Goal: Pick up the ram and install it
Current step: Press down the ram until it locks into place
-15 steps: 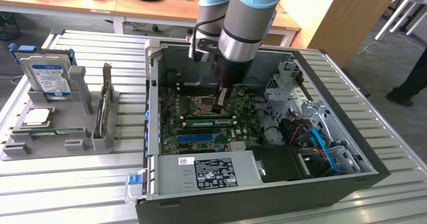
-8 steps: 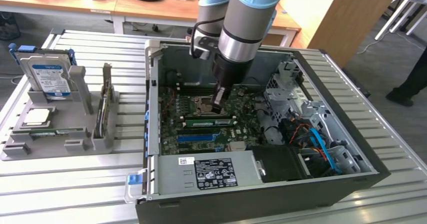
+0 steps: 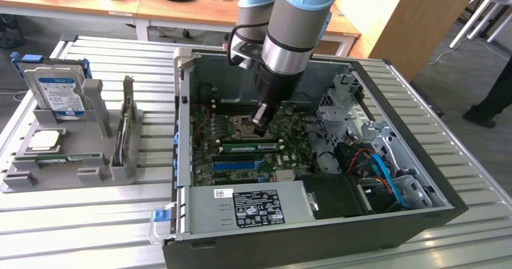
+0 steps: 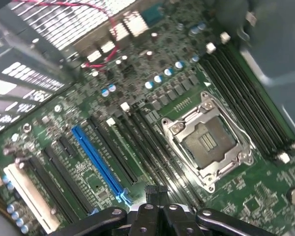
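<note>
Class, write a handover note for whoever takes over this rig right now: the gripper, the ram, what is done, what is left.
Gripper: shut, holding nothing, tip low inside the open case, just above the ram.
Ram: lies along a slot beside the CPU socket.
Done: ram is off the gripper and at the slot.
Left: whether it is fully seated cannot be told; check that.

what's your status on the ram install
Gripper shut, down inside the open computer case over the motherboard. Ram lying in the slots beside the CPU socket. Nothing in the way.
</note>
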Available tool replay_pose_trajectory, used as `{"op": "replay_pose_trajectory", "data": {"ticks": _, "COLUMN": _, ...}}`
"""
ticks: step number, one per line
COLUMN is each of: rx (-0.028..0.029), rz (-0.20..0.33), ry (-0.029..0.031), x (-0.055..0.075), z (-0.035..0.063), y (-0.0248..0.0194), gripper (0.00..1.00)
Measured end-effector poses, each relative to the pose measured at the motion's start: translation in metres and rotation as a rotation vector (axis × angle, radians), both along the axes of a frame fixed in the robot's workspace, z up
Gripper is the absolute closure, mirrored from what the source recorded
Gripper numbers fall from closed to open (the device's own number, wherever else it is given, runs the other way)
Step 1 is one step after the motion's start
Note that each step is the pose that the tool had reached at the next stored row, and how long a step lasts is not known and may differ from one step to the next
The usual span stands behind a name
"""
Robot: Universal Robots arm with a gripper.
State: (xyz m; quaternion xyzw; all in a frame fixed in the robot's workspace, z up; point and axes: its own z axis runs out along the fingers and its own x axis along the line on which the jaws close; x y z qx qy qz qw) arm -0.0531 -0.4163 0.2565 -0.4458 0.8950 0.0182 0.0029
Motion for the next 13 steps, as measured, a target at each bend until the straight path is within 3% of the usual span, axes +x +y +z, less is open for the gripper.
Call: {"op": "replay_pose_trajectory", "data": {"ticks": 13, "rx": 0.0, "rz": -0.229, "ry": 0.0, "x": 0.0, "z": 0.0, "y": 0.0, "gripper": 0.89}}
